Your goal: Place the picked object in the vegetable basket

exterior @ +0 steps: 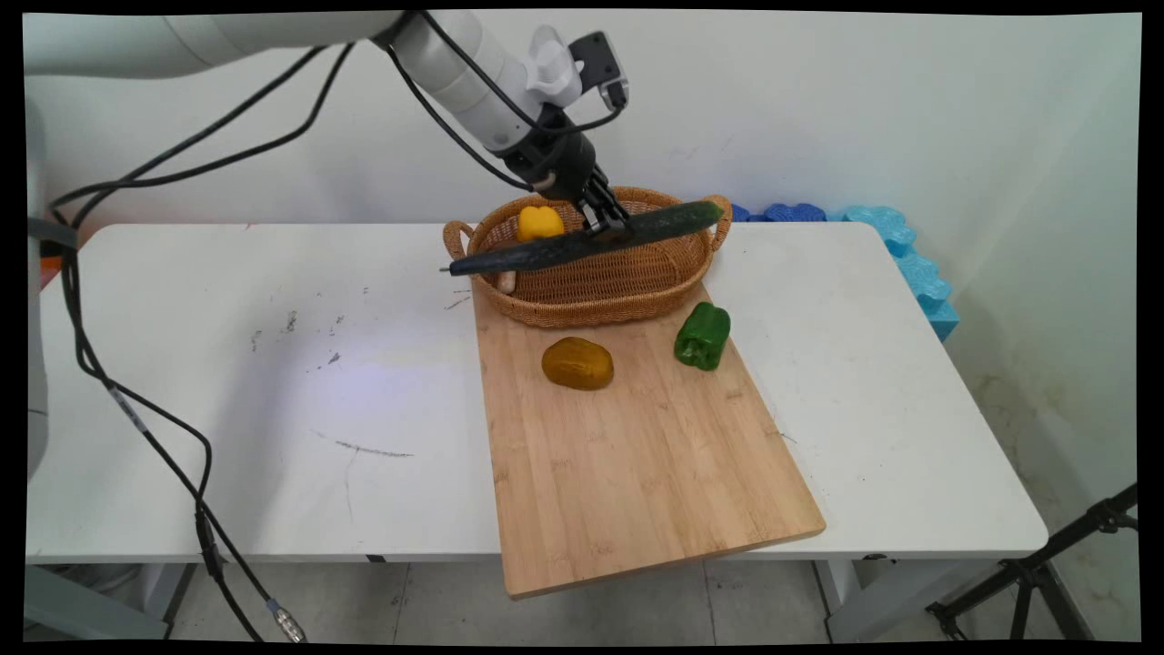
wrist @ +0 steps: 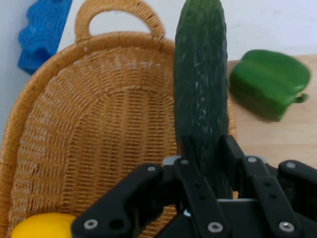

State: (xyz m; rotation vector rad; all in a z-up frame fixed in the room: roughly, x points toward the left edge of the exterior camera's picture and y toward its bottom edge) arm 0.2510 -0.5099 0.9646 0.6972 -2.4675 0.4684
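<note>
My gripper is shut on a long dark green cucumber and holds it level over the wicker basket, lying along the basket's length. In the hand view the cucumber runs up from between the fingers across the basket's woven floor. A yellow bell pepper lies in the basket's left end, and its top shows in the hand view. A green bell pepper and a brown potato rest on the wooden cutting board in front of the basket.
A pale object lies at the basket's left inner wall, mostly hidden. Blue foam pieces line the table's far right edge. Black cables hang over the left side of the white table. The board overhangs the near edge.
</note>
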